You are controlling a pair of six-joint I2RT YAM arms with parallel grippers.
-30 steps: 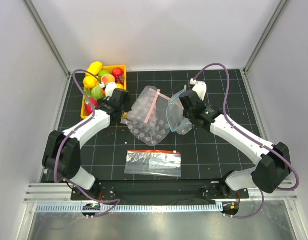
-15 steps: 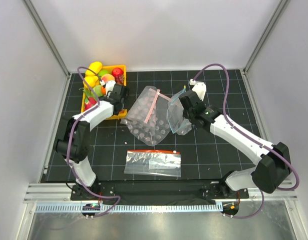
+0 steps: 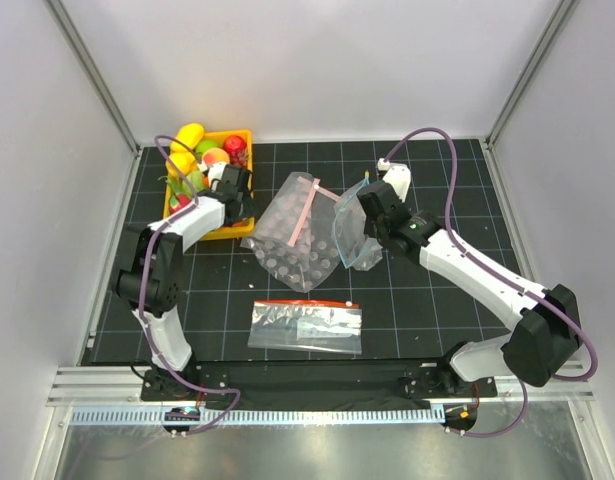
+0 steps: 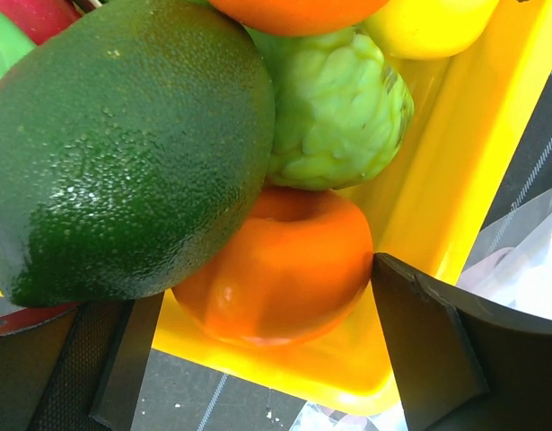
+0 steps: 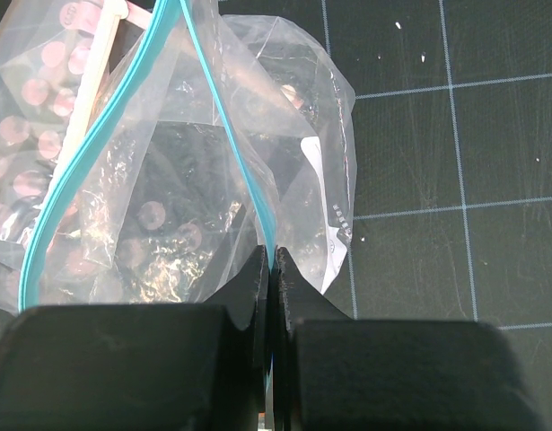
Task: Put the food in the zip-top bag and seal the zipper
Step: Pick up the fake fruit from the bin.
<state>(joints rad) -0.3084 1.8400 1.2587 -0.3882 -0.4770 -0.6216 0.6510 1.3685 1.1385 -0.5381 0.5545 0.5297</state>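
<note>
Overhead, the left gripper (image 3: 230, 192) reached into the yellow tray (image 3: 245, 135) of food at far left, while the right gripper (image 3: 365, 212) held the zip-top bag (image 3: 353, 243) lifted beside a dotted bag (image 3: 287, 245), likely to present its mouth. From the left wrist, the fingers (image 4: 428, 350) stood wide apart either side of an orange fruit (image 4: 276, 269) beneath an avocado (image 4: 123, 153), apparently poised to close on it. From the right wrist, the jaws were pinched shut on the teal zipper (image 5: 96, 135), the bag's mouth gaping, no food visible inside.

Crinkled zip-top bag (image 5: 195, 206) gaping open
Its teal zipper (image 5: 223, 126) is curving away from the right gripper (image 5: 272, 260), one strip pinched in its jaws.
</note>
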